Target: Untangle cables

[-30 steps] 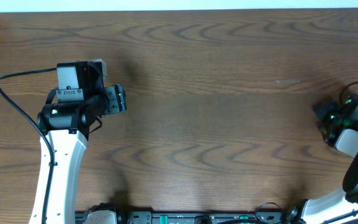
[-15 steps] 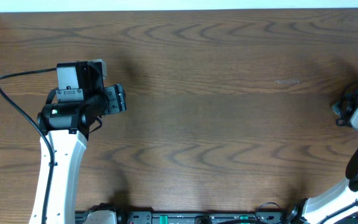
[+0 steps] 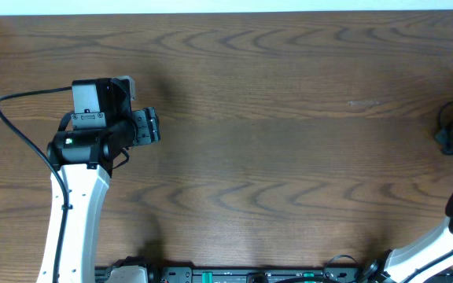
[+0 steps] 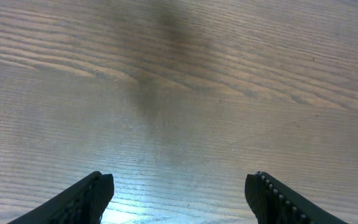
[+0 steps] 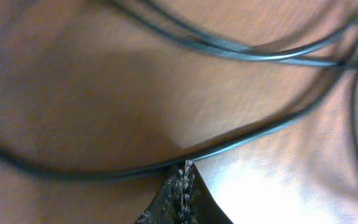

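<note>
Thin black cables (image 5: pixel 253 53) cross the top of the right wrist view, blurred and close. One black cable strand (image 5: pixel 79 171) runs across the wood straight through the tips of my right gripper (image 5: pixel 185 167), which is shut on it. In the overhead view the right gripper (image 3: pixel 450 140) sits at the far right edge of the table, with a thin black loop (image 3: pixel 441 115) beside it. My left gripper (image 3: pixel 151 126) is open and empty over bare wood at the left, its two fingers wide apart in the left wrist view (image 4: pixel 179 190). No plug ends or white section show.
The wooden table (image 3: pixel 274 157) fills the overhead view. A thicker black arm cable (image 3: pixel 10 126) curves at the left of the left arm. The table's back edge meets a white strip (image 3: pixel 226 6).
My right gripper has moved to the right, toward the table's right edge, and is now partly out of the overhead view. The left arm has not moved.
</note>
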Action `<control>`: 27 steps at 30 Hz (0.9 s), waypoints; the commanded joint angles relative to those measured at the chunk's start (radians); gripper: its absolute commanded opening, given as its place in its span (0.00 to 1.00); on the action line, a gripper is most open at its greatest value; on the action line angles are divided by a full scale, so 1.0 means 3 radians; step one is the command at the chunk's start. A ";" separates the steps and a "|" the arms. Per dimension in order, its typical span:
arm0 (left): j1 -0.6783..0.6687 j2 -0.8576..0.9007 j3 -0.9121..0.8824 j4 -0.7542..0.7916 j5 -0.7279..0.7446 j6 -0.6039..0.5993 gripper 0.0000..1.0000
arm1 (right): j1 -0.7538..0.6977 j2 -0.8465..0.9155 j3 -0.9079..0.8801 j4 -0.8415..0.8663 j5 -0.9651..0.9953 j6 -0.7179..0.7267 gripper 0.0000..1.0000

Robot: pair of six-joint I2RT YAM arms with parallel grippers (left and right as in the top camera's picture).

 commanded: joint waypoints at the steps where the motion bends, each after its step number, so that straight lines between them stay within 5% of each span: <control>1: -0.0001 0.0008 0.0001 -0.0004 0.0031 0.0045 0.74 | -0.0202 0.0090 0.0071 0.0056 0.0078 -0.0149 0.01; 9: -0.0001 0.0008 0.0001 -0.0001 0.0029 0.0045 0.74 | -0.0558 0.0234 0.0072 0.0263 -0.0256 -0.0113 0.01; 15: -0.0001 0.0008 0.0001 0.0038 0.0029 0.0045 0.74 | -0.0540 0.0221 0.0075 0.0427 -0.1235 0.0221 0.02; 16: -0.0001 0.0008 0.0001 0.0047 0.0029 0.0045 0.74 | -0.0520 0.0220 0.0079 0.0426 -0.1376 0.0309 0.13; 19: -0.0001 0.0008 0.0001 0.0079 0.0029 0.0046 0.74 | -0.0429 0.0188 0.0081 0.0406 -0.1634 0.0557 0.80; 21: -0.0001 0.0008 0.0001 0.0097 0.0029 0.0048 0.74 | -0.0304 0.0136 0.0081 0.0366 -0.1659 0.0739 0.99; 27: -0.0001 0.0008 0.0001 0.0097 0.0029 0.0109 0.74 | 0.0376 -0.0294 0.0081 0.0159 -0.1071 0.0994 0.99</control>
